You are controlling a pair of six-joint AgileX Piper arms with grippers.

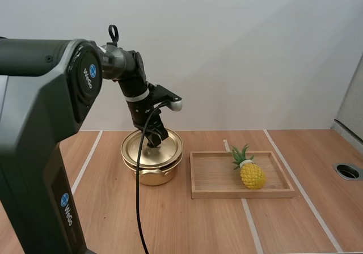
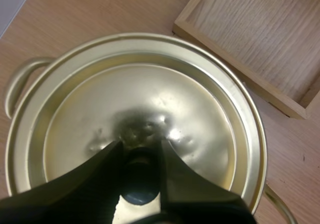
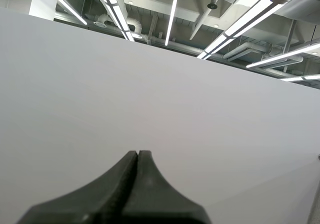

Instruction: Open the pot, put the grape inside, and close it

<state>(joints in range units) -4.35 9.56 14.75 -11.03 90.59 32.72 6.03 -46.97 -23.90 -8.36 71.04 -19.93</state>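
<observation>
- Currently left gripper (image 2: 141, 145) clamps lid (image 2: 150, 94) by its knob (image 2: 139, 157); lid sits on pot (image 1: 154, 177).
- Pineapple (image 1: 252, 174) lies in tray (image 1: 210, 193), right of pot, well apart from that gripper.
- Right gripper (image 3: 138, 156) closed, empty.

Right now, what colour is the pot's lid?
The lid is shiny pale gold, matching the pot. It shows best in the left wrist view.
</observation>
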